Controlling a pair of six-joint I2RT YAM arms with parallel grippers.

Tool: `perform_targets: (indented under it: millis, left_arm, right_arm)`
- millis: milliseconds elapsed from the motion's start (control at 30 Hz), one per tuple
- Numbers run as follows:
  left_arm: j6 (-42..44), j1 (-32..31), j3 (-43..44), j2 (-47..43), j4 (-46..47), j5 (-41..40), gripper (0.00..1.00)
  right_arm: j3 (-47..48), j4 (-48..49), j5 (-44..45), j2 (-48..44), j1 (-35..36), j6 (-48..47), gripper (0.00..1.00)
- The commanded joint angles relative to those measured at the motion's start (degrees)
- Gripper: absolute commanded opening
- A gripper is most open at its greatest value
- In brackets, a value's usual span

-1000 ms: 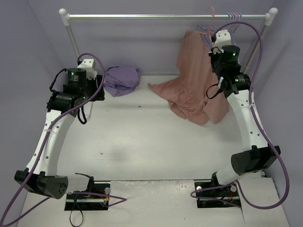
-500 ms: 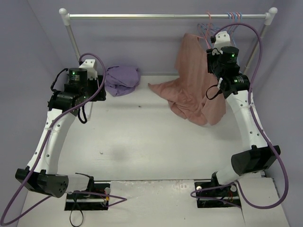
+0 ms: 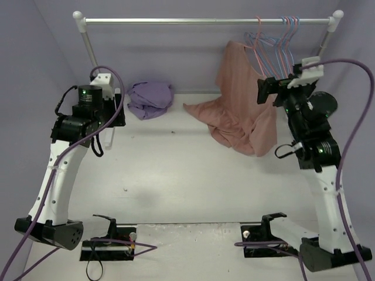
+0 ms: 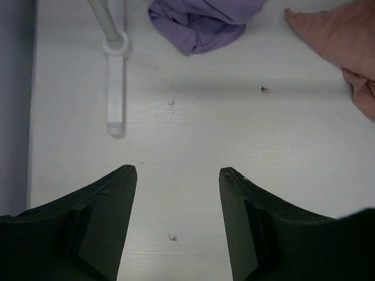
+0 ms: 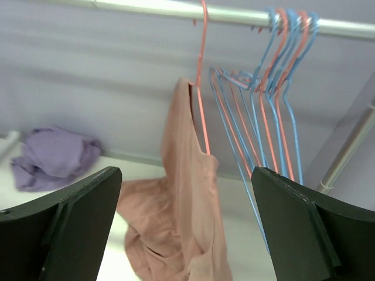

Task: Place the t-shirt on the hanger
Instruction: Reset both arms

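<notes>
Here we are at the rack, and the t-shirt is in the upper right of the overhead view. It drapes in a long narrow fall from the hanger, whose hook is over the rail. The shirt's lower part spills onto the bench in a rumpled heap at right of centre. In the right wrist view we see the pale-pink wire running down the shirt's right edge from the top of the cloth. Whether both shoulders sit on the wire, we cannot tell. Just right of it on the same rail hangs a cluster of blue and pink wire hangers, bare. The right pincer is released, its two dark fingers spread to the lower corners of its own view. It has nothing between them and stands clear of the cloth, raised just right of the shirt in the overhead view. Over on the left the left pincer is released too, fingers parted over bare bench, grasping nothing. Ahead of it, at the top of its view, we have the lavender garment crumpled beside the rack's white foot. A corner of salmon cloth shows at the upper right of that frame.
</notes>
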Motion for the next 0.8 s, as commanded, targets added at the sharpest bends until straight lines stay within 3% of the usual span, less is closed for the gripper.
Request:
perform_targets:
  millis: [0, 200, 433, 767]
  left_arm:
    - [-0.17, 0.01, 4.37, -6.31, -1.24, -8.25, 0.58]
    - [3.17, 0.01, 2.01, -12.46, -2.12, -12.93, 0.58]
    - [4.05, -0.08, -8.72, -19.68, 1.92, -18.98, 0.58]
    - [0.71, -0.16, -12.59, -24.43, 1.66, -13.20, 0.58]
  right_arm:
    - [-3.67, 8.63, -2.98, -8.94, -0.14, 3.82, 1.00]
    - [-6.75, -3.66, -1.67, -18.01, -0.05, 5.58, 1.00]
    - [-13.17, -9.93, 4.75, -28.30, 0.39, 4.44, 1.00]
    - [-15.45, -16.52, 19.34, -35.42, 6.10, 7.76, 1.00]
